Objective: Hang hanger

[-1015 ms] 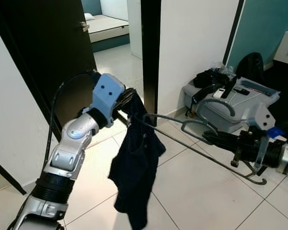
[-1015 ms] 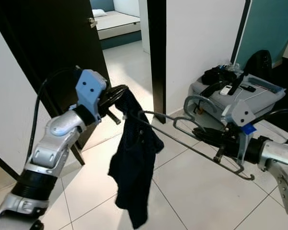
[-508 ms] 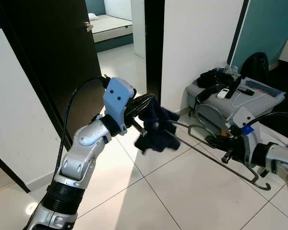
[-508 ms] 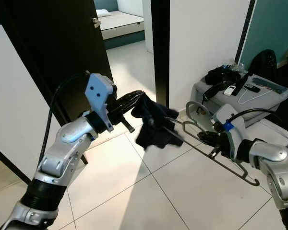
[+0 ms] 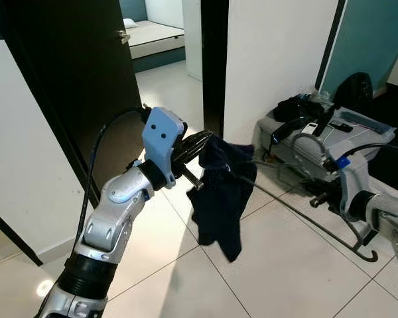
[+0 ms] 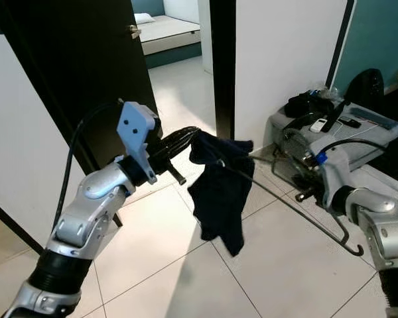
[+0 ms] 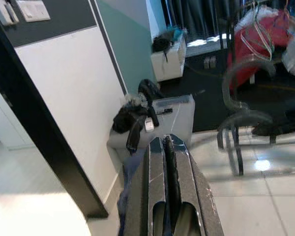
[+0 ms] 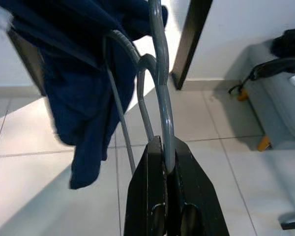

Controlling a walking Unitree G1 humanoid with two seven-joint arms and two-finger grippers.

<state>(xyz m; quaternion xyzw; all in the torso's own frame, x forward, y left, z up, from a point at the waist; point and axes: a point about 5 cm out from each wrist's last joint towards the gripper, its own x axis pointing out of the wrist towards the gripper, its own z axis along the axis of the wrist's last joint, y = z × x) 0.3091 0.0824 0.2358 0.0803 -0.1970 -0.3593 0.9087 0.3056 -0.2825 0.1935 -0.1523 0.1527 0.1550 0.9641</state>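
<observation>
Right wrist view — right gripper (image 8: pixel 168 162) clamps hanger (image 8: pixel 160 88); left gripper (image 5: pixel 205 142) pinches navy garment (image 5: pixel 222 195).

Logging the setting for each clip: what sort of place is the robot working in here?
Most likely a home, in a tiled hallway outside a bedroom. A dark door stands open onto a bed, and a grey ottoman piled with odds and ends sits against the white wall.

Left arm reaches forward at chest height, left gripper (image 5: pixel 202 140) pinched closed; right gripper (image 8: pixel 165 162) is clamped, arm extended inward.
</observation>
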